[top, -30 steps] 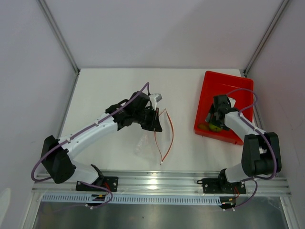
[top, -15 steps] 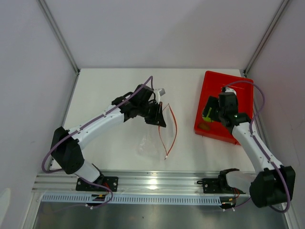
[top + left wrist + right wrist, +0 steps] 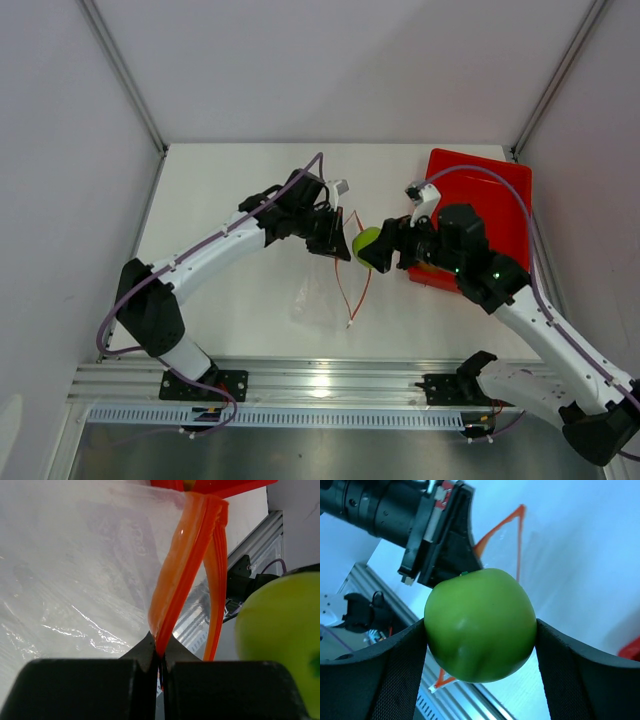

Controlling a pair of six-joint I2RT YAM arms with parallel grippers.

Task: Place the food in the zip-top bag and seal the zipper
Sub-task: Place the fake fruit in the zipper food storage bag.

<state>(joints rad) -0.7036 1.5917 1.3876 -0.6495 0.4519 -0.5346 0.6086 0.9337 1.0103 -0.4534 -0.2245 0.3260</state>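
My right gripper [image 3: 372, 248] is closed around the green apple [image 3: 366, 242], one dark padded finger on each side of it. The apple is smooth, glossy and evenly bright green, with a tiny stem mark on top. I hold it above the middle of the white table [image 3: 230, 190], just to the right of the zip-top bag [image 3: 318, 298]. I cannot tell whether the apple touches the bag. My left gripper [image 3: 160, 652] is pinched tight on the zipper [image 3: 182, 570], gripping one of its two orange-red strips. The other strip bows away to the right, so the mouth gapes open toward the apple. The bag is clear, thin and wrinkled, with white glare streaks across it. It hangs from my left fingers, and its lower part sags onto the table nearer the bases. The apple is between the bag's mouth and the red tray [image 3: 495, 185], which lies at the far right of the table with my right arm crossing over its near-left edge. A purple cable [image 3: 470, 172] loops above that arm. A silver rail [image 3: 340, 380] runs along the near edge. Faint marks in the bag's plastic are too blurred to read.
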